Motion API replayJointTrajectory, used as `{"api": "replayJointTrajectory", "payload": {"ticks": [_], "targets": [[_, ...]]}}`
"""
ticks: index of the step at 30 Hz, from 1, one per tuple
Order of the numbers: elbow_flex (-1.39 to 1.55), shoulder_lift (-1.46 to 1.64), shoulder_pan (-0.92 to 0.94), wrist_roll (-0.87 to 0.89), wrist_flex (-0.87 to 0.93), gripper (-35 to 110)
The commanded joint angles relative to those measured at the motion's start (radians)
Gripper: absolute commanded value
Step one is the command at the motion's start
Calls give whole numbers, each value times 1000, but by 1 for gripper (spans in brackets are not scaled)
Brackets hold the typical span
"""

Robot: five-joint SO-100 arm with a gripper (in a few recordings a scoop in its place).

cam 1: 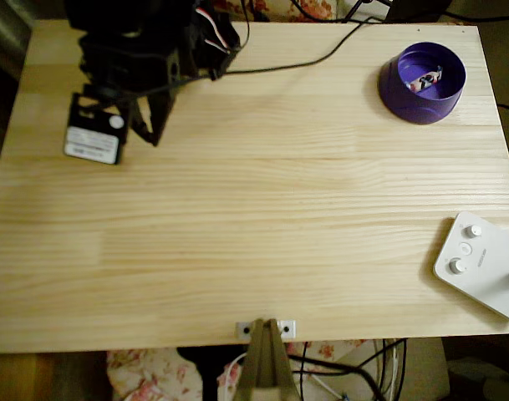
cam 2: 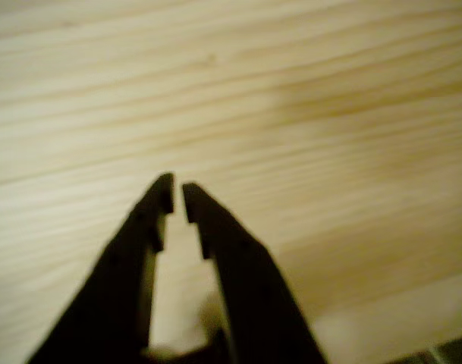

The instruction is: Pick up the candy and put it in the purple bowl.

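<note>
In the wrist view the gripper [cam 2: 177,199] has its two dark fingers drawn nearly together, a thin sliver of bare wood showing between the tips and nothing held; they hang over plain table [cam 2: 314,91]. The overhead view places the gripper [cam 1: 150,125] at the far corner of the table from the purple bowl [cam 1: 400,100], well apart from it along the same back edge, with the black arm above it and a labelled motor block just beside it. The candy [cam 1: 426,80] already lies inside the purple bowl, on its lighter floor, toward the wall away from the arm, so the task looks finished. As a thing to handle, the candy reads as very light and small, with a crinkly wrapper that would likely slip under smooth fingers; the firm middle is the place to pinch, across its short width, since the twisted ends would just fold. A white device with round knobs [cam 1: 480,263] sits on the bowl's side of the table, nearer the front edge, well apart from it. Bowl, candy and device come from the overhead view, while the wrist view alone gives the narrow gap between the jaws.
</note>
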Motion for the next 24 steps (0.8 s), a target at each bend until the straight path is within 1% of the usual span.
{"api": "replayJointTrajectory", "payload": {"ticks": [1,7,14,24], "targets": [[41,107,18,-6,-35,-1],[152,216,14,-2,-28,-1],[204,327,-12,34,49,-1],[204,327,-34,14,51,-1]]}}
